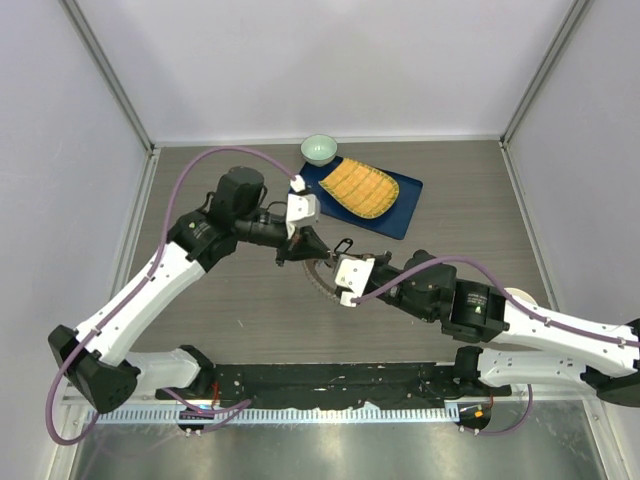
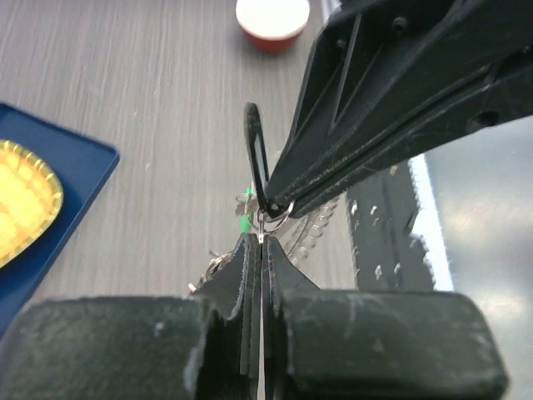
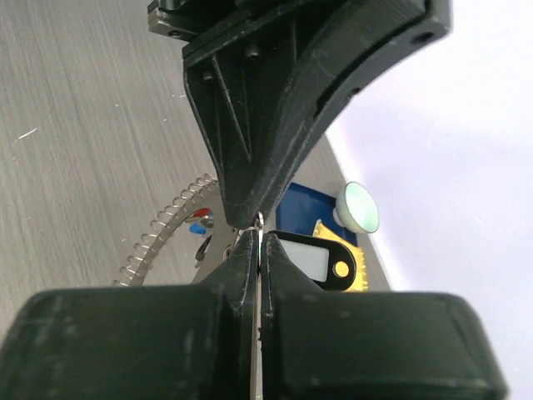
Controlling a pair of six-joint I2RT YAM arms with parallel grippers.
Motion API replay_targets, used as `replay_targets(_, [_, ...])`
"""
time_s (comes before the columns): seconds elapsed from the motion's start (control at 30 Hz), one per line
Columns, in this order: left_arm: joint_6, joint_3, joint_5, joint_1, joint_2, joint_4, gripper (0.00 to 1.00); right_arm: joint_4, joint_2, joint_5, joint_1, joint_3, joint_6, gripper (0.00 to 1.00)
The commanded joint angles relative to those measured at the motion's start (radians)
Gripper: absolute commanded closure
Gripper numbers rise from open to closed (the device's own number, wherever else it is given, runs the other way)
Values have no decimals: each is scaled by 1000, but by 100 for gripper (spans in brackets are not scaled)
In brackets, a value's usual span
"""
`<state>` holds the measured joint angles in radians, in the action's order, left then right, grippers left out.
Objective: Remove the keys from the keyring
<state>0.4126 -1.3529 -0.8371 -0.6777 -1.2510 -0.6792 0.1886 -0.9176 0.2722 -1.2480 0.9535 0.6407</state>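
Left gripper (image 2: 260, 243) and right gripper (image 3: 256, 240) are pinched shut, tip to tip, on the keyring (image 1: 318, 279), at seven o'clock from the blue tray (image 1: 405, 214). Best to hold one side steady and work the keys (image 3: 163, 228) around slowly.

You get bright, even light from above in the top view. The shadows under the arms are soft and pale. The metal strip (image 1: 330, 455) at the bottom shines a bit. In both wrist views the near fingers (image 2: 216, 333) look big, dark and blurry. The table (image 2: 150, 100) behind them looks sharper. The wall (image 3: 466, 167) looks very bright and flat.
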Motion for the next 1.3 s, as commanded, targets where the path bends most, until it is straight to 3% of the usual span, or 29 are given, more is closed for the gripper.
replay_targets(0.0, [-401,147,-224,99,123,540,100,-97,39,-21,-1,-13,56,99])
replay_targets(0.03, [-485,205,-291,118,134,742,100,-100,45,-19,1,-6,60,99])
replay_targets(0.07, [-627,228,-309,138,139,827,100,-98,43,-15,1,1,77,99])
replay_targets(0.23, [-946,322,-361,139,145,1295,100,-81,36,-36,-1,57,134,99])
replay_targets(0.4, [-1168,371,-373,141,133,1524,100,-48,16,-53,-1,109,188,99])
replay_targets(0.53, [-1358,399,-369,141,110,1838,100,-69,31,-53,-1,94,183,99])
replay_targets(0.73, [-1463,406,-346,139,78,1997,100,-158,54,-33,-1,28,166,99])
replay_targets(0.93, [-1669,402,-264,139,3,2213,100,-241,66,-11,-1,-5,165,99])
replay_targets(1.27, [-1703,413,-284,138,12,2225,100,-259,62,50,13,1,159,99])
